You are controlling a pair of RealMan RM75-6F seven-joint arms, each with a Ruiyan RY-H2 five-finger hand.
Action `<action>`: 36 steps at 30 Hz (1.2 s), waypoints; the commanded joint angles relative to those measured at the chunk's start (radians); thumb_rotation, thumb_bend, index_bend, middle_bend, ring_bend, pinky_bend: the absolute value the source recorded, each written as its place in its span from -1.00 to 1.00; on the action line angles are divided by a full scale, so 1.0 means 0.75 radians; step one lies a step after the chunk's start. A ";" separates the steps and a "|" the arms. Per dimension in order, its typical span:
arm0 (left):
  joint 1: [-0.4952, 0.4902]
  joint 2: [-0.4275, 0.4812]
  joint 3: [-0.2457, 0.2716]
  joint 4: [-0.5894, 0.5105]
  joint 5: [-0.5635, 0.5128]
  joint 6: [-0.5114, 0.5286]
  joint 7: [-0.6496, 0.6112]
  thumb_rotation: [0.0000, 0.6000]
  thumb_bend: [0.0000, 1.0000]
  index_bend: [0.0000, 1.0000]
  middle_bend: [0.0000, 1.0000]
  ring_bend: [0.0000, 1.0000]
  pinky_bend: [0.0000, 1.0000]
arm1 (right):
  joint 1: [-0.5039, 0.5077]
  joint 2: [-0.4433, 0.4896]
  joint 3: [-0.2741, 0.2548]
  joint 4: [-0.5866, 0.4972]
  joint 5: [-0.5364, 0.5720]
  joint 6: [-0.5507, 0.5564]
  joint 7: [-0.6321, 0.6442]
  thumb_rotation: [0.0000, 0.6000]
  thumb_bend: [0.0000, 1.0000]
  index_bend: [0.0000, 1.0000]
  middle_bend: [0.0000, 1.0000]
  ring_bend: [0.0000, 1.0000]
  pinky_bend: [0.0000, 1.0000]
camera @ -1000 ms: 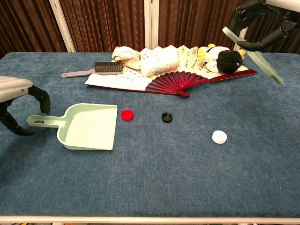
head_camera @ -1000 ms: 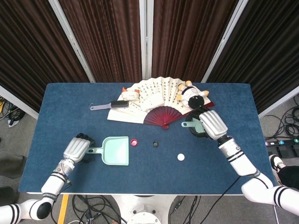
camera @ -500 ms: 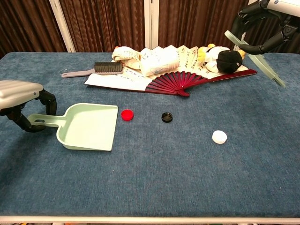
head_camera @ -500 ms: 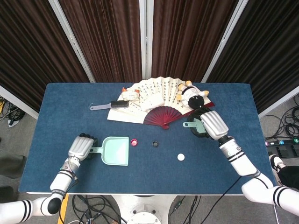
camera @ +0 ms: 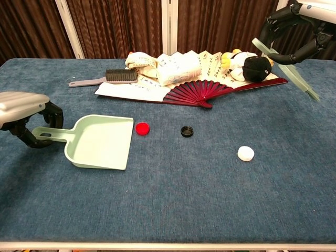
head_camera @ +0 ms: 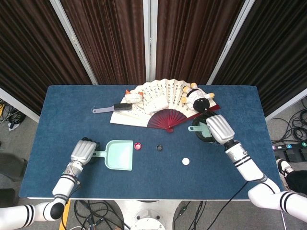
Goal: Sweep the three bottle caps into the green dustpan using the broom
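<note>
The green dustpan (head_camera: 120,155) (camera: 100,142) lies at the left front with its mouth facing right. My left hand (head_camera: 82,152) (camera: 23,107) curls its fingers around the dustpan's handle. Just off the mouth sits a red cap (head_camera: 138,146) (camera: 142,128). A black cap (head_camera: 159,147) (camera: 187,130) lies further right, and a white cap (head_camera: 185,161) (camera: 245,153) nearer the front right. My right hand (head_camera: 218,128) (camera: 296,23) holds the pale green broom (camera: 287,65) in the air above the table's right side, tilted, clear of the caps.
At the back lie an open paper fan (head_camera: 158,98) (camera: 178,68) with dark red ribs (head_camera: 165,119) (camera: 197,93) and a plush toy (head_camera: 197,98) (camera: 252,65). A grey brush (head_camera: 115,108) (camera: 118,76) rests at the back left.
My left hand, already at the dustpan handle, curled its fingers around it. The right hand with the broom shifted only slightly.
</note>
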 commanded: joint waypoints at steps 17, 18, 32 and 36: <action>-0.109 0.078 -0.015 -0.045 -0.025 -0.184 -0.070 1.00 -0.21 0.14 0.06 -0.27 -0.52 | -0.117 0.026 -0.152 -0.310 -0.029 -0.016 0.188 1.00 0.02 0.53 0.34 -0.30 -0.50; -0.118 0.085 -0.015 -0.050 -0.037 -0.197 -0.067 1.00 -0.21 0.14 0.06 -0.27 -0.52 | -0.128 0.008 -0.157 -0.312 -0.034 0.000 0.164 1.00 0.03 0.53 0.34 -0.30 -0.50; -0.180 0.119 0.006 -0.082 -0.132 -0.214 -0.063 1.00 -0.21 0.14 0.06 -0.27 -0.52 | -0.214 -0.378 -0.136 -0.045 -0.060 0.184 -0.153 1.00 0.06 0.57 0.35 -0.29 -0.50; -0.189 0.120 0.014 -0.080 -0.152 -0.209 -0.065 1.00 -0.21 0.15 0.06 -0.27 -0.52 | -0.191 -0.471 -0.112 0.051 -0.053 0.161 -0.105 1.00 0.09 0.58 0.36 -0.29 -0.50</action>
